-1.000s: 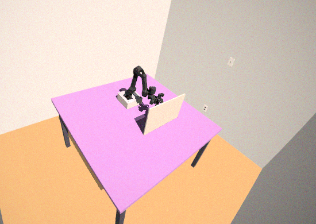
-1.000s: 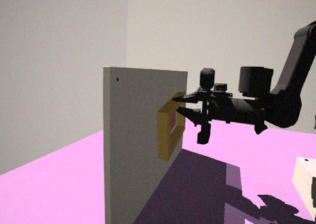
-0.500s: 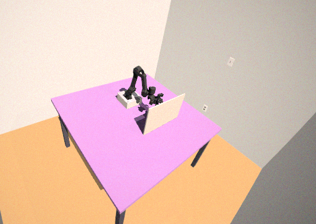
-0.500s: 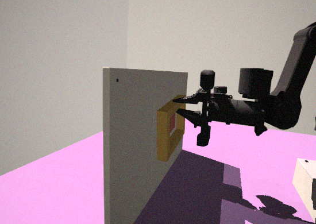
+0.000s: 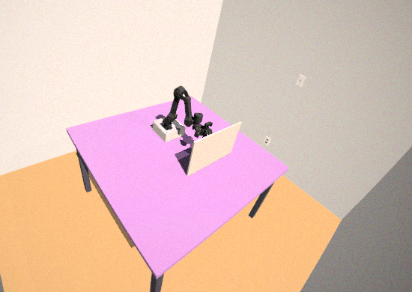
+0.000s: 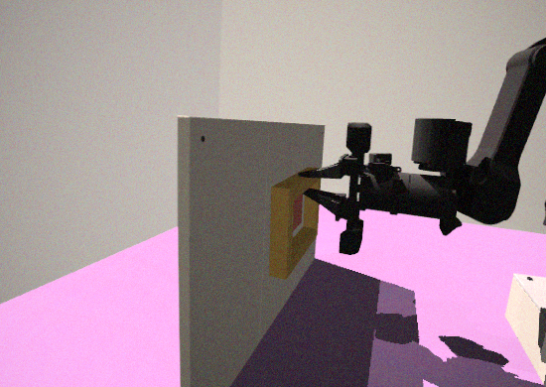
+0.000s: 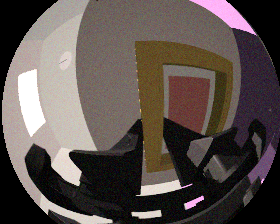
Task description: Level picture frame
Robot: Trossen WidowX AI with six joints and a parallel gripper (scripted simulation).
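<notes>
Pale upright panel [image 5: 213, 150] [image 6: 228, 228] [image 7: 110, 75]: stands on the pink bench [image 5: 150, 187] [image 6: 99, 288] [image 7: 215, 7], with a small dark dot [image 6: 203, 139] near its top corner on my left in the exterior view.
Ochre picture frame [image 6: 280, 233] [image 7: 149, 100]: against the panel's face, towards its far side, around a red picture [image 6: 297, 213] [image 7: 187, 100]. The screw and notched strip are out of my sight. The slant is hard to separate from the lens and the viewing angle, so I can't say which side sits high.
Jaws: pinching the frame's top bar, one finger above it and the other below, reaching into the opening.
Step in hand: I judge this to be the gripped part of a one-notch correction; whether the strip is off the screw, I can't tell.
Next move: if the shift is still owed, a slight lift and one notch towards the high side; if it's made, I'd lower gently, release and look.
Black arm [image 5: 188, 110] [image 6: 501, 114]: reaches in from the right, its wrist roughly horizontal.
</notes>
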